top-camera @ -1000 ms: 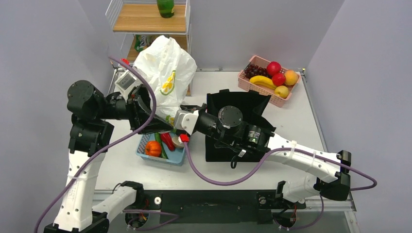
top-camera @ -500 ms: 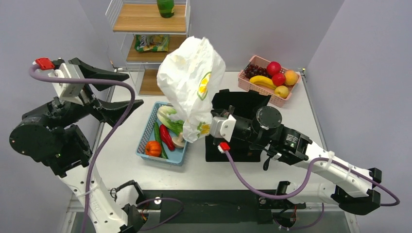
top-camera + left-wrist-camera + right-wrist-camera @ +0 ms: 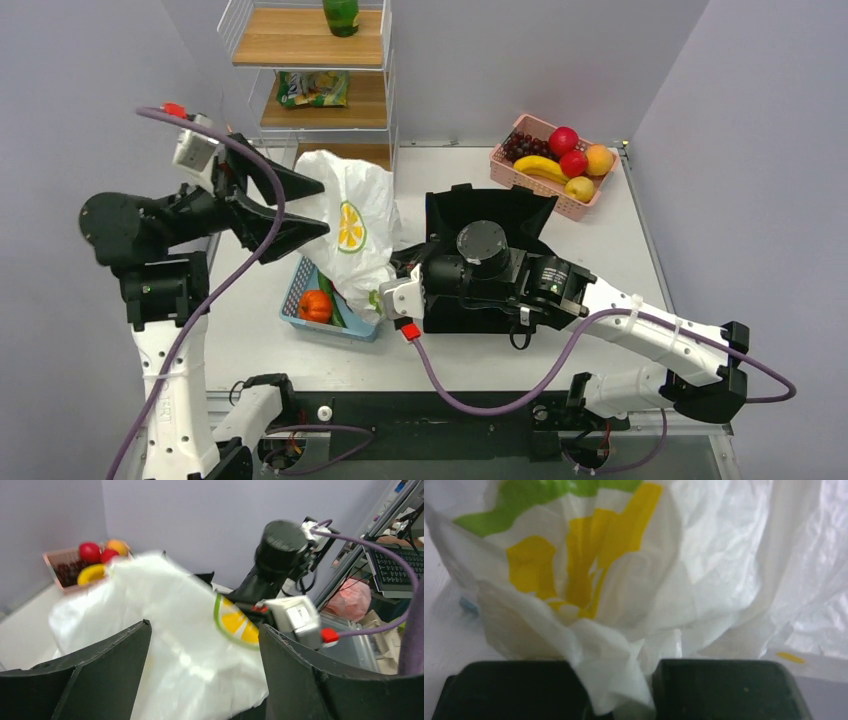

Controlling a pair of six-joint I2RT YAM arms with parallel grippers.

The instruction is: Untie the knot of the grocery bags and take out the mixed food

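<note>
The grocery bag (image 3: 350, 235), white with a yellow citrus slice, hangs crumpled over the blue basket (image 3: 345, 331). My right gripper (image 3: 380, 292) is shut on its lower edge; the right wrist view shows plastic (image 3: 624, 605) pinched between the fingers (image 3: 724, 690). My left gripper (image 3: 325, 208) is open, its jaws close to the bag (image 3: 175, 630) without clamping it. An orange pumpkin (image 3: 315, 307) lies in the blue basket. Red apples (image 3: 565, 140) and an orange fruit (image 3: 600, 158) sit in the pink basket (image 3: 510, 172). A green-and-yellow snack packet (image 3: 315, 88) lies on the shelf.
A black fabric tote (image 3: 490, 215) lies under the right arm. The pink basket also holds a banana and grapes. A wire shelf rack (image 3: 310, 40) with a green bottle stands at the back left. A cucumber lies beside the pumpkin.
My right gripper swung the bag up high, then lowered it over the blue basket. My left arm pulled away to the left, then came back with its open jaws close to the bag.
</note>
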